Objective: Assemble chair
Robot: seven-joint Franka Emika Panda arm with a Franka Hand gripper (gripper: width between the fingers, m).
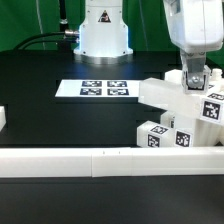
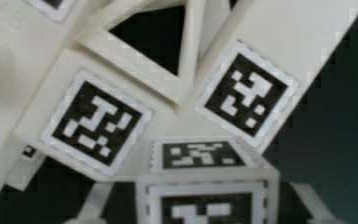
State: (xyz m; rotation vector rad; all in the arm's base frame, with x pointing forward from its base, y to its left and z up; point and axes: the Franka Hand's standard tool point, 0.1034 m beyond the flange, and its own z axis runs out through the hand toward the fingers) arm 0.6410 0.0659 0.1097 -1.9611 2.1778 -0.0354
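The chair parts are white slabs and square posts with black-and-white tags, gathered at the exterior view's right. A tilted slab [image 1: 163,92] leans over several tagged posts [image 1: 157,136]. My gripper [image 1: 195,84] comes down from above onto the top of this cluster. In the wrist view the gripper [image 2: 206,192] has one finger [image 2: 105,196] on each side of a tagged white post [image 2: 202,208], and it is opening to let go of it. Beyond it are a framed chair piece [image 2: 149,55] and two large tagged faces [image 2: 96,118].
A long low white rail [image 1: 90,160] runs along the table's front. The marker board [image 1: 105,90] lies flat in the middle, in front of the robot base [image 1: 103,35]. A small white piece [image 1: 3,118] sits at the exterior view's left edge.
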